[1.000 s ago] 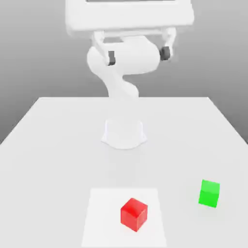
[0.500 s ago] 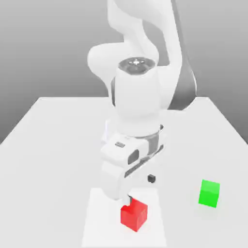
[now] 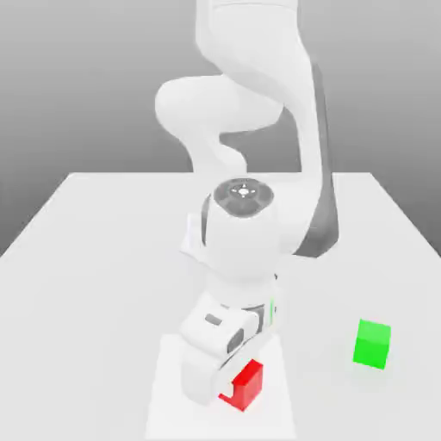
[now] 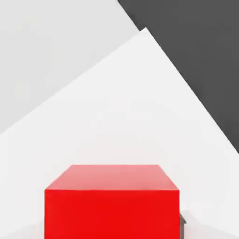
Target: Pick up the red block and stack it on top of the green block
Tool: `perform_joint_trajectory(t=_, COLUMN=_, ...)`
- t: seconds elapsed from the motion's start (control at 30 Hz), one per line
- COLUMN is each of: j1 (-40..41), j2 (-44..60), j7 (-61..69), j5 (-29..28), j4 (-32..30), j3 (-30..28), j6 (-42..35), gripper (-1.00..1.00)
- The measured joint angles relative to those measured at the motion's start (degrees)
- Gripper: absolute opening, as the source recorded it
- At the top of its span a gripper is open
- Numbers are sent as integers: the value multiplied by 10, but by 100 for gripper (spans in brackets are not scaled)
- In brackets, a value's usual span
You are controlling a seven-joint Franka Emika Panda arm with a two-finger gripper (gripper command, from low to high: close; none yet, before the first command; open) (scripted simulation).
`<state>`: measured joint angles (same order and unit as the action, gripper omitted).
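- While you are watching the exterior view, the arm has been coming down, and its pincer (image 3: 231,389) is now sitting low at the red block (image 3: 245,385), where half a second ago it was only touching the top.
- Whether the pincer is clenched or released, I cannot tell.
- The red block (image 4: 112,200) is resting on the pale square of the desk (image 3: 103,258); the green block (image 3: 372,344) is waiting well apart, toward the exterior view's right.
- I am judging that the grasp is the step in hand.
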<state>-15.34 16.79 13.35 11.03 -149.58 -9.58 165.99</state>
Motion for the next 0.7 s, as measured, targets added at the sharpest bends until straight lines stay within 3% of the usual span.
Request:
perform_joint_trajectory(t=0.23, j1=-23, j2=-98, j7=-50, j5=-68, j4=-17, j3=-37, j6=-80, gripper=-100)
perform_joint_trajectory(t=0.7, j1=-160, j2=-164, j7=156, j5=-109, j4=-30, j3=49, j6=-130, gripper=-100)
